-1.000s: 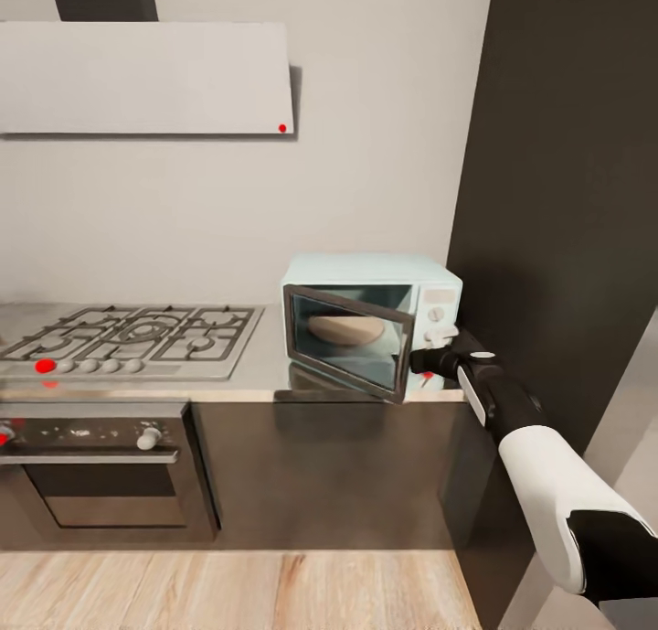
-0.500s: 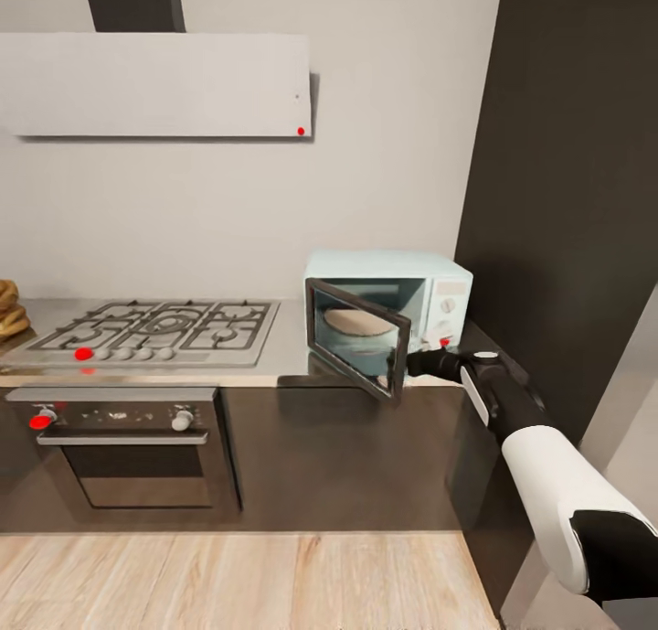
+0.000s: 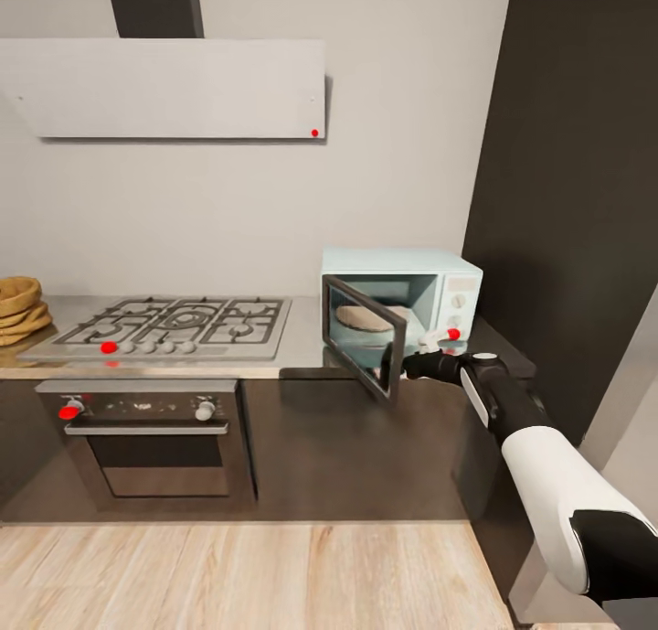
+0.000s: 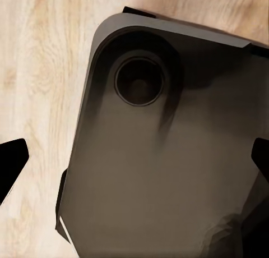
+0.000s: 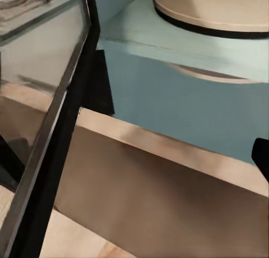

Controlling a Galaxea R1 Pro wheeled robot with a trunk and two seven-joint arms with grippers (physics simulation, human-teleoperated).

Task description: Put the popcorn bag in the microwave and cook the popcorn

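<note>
The pale-blue microwave [image 3: 437,287] stands on the grey countertop [image 3: 302,360] at its right end. Its dark glass door [image 3: 358,345] hangs open toward me, and a beige turntable [image 3: 366,317] shows inside. My right gripper [image 3: 395,367] is open at the door's free edge. In the right wrist view the door frame [image 5: 61,129] runs close by and one fingertip [image 5: 261,156] shows at the side. A tan-brown ribbed thing [image 3: 18,308], perhaps the popcorn bag, sits at the counter's far left, cut off. My left gripper [image 4: 134,162] is open above my own dark base [image 4: 162,174].
A steel gas hob [image 3: 183,324] lies left of the microwave, with a black built-in oven [image 3: 151,438] below and a grey hood [image 3: 174,86] above. A tall dark cabinet [image 3: 585,200] rises right of the microwave. Wooden floor [image 3: 256,575] lies in front.
The microwave door has swung wider with my right gripper at its edge. The head view has shifted, bringing the tan thing at the counter's left into sight.
</note>
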